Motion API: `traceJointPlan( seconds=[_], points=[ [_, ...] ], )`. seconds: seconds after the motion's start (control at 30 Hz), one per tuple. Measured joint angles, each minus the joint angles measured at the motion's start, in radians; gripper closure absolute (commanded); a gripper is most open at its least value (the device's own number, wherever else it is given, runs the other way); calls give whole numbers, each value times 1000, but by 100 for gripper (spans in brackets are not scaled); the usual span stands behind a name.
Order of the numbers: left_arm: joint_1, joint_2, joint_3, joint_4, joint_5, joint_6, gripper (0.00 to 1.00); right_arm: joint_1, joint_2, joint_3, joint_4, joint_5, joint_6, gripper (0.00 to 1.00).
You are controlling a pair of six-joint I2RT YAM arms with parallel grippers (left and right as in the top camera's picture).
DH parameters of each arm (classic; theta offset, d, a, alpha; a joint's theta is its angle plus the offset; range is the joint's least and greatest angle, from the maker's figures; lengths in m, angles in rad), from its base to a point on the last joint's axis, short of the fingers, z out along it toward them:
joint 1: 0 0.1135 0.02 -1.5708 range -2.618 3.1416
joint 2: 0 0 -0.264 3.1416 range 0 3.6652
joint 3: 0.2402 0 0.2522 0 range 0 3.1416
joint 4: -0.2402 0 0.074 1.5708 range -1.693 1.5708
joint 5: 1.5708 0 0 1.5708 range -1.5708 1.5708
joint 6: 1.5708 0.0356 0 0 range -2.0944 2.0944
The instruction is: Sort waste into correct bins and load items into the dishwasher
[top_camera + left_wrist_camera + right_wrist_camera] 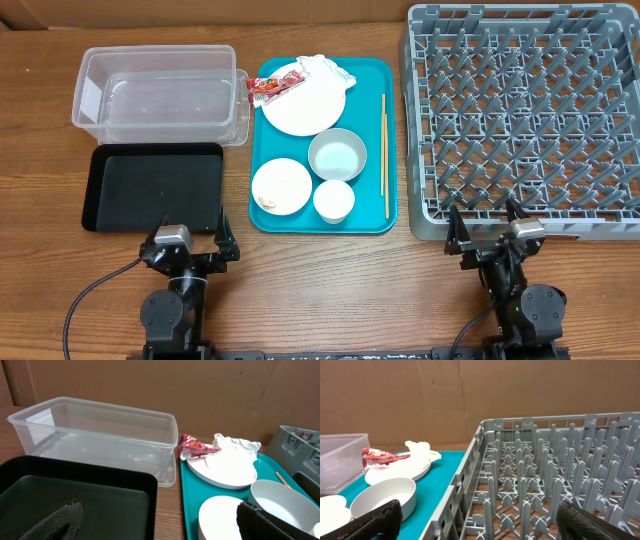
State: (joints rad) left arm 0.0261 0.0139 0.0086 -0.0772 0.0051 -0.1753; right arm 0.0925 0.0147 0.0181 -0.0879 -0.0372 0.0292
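Observation:
On the teal tray (372, 100) lie a large plate (303, 105), a crumpled napkin (325, 70), a red wrapper (268, 88), a bowl (337, 155), a small plate (281, 186), a cup (334, 200) and chopsticks (384, 155). The clear tub (160, 95) and black tray (150, 188) stand at the left. The grey dish rack (525, 120) is at the right. My left gripper (193, 240) hangs open at the black tray's near edge. My right gripper (485, 228) is open at the rack's front wall. Neither holds anything.
A cardboard wall closes the far side of the table. Bare wood runs along the front edge where both arm bases stand. A narrow wooden strip (167, 510) separates the black tray (75, 495) from the teal tray (192, 495).

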Motion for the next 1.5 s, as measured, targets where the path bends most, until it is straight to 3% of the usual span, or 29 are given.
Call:
traceJointPlan(
  seconds=[1.5],
  points=[
    [0,0,0,0,0,0,0,0,0,0,3,45,-1,0]
  ],
)
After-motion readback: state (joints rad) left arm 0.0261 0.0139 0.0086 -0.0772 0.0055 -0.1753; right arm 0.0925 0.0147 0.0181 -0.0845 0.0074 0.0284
